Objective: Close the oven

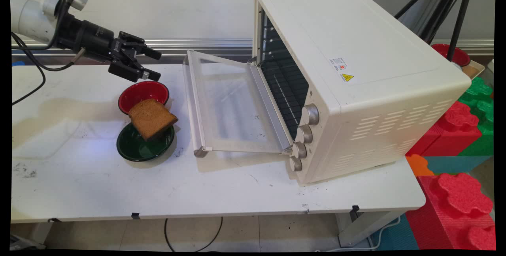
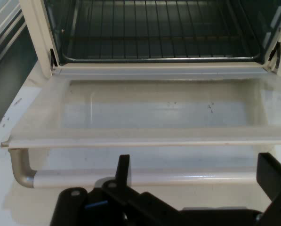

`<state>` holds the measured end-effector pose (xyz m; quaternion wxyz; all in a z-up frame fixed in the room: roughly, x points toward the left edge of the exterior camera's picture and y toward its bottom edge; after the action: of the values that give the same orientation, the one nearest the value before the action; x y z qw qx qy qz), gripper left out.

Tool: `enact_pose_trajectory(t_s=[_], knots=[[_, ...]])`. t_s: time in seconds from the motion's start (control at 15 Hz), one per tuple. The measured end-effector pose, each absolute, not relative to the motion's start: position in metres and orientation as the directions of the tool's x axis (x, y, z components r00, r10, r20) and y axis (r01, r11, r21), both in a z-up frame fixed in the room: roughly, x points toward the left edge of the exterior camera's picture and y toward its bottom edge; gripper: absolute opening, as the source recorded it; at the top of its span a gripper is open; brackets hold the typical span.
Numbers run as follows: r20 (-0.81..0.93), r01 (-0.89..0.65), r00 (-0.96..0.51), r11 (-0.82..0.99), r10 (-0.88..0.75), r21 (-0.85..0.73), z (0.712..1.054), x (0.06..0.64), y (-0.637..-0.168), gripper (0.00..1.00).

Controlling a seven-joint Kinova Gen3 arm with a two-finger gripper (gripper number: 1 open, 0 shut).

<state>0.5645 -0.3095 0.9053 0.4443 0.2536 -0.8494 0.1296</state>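
Fingers [image 1: 152,53] of the black gripper [image 1: 152,64] stand spread apart with nothing between them, held in the air above the desk [image 1: 99,185] and pointing toward the oven [image 1: 355,78]. In the hand view the fingers [image 2: 123,167] rise from the bottom edge, one at the left of centre and one at the far right, with a wide gap between them.

The oven is a cream-white toaster oven standing on the right part of the desk. Its glass door [image 1: 229,106] is folded down flat toward the gripper, with the bar handle [image 1: 191,102] on the edge farthest from the oven. The gripper hangs just beyond that handle, on the side away from the oven, not touching it. In the hand view the handle [image 2: 145,176] lies straight ahead of the fingers, with the wire rack [image 2: 159,28] inside the oven beyond the door. Four silver knobs [image 1: 302,139] run down the oven's front corner. On the oven's top are a small label [image 1: 340,64] and a yellow warning triangle [image 1: 348,77]; the print on them is too small to read.

On the handle side of the oven, near the door, sit a red bowl [image 1: 140,90] and a dark green bowl [image 1: 138,149], touching each other. A slice of brown bread [image 1: 151,117] lies tilted across both of them. The gripper is above the red bowl's far side.

Beyond the oven's right side are red, green and orange foam blocks [image 1: 458,196], off the desk.
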Motion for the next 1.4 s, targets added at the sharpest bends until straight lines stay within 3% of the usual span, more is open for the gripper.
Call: enact_pose_trajectory(t_s=[1.4], knots=[[0.725, -0.519, -0.607, 0.853, -0.326, -0.050, 0.823, 0.558, -0.352, 1.00]])
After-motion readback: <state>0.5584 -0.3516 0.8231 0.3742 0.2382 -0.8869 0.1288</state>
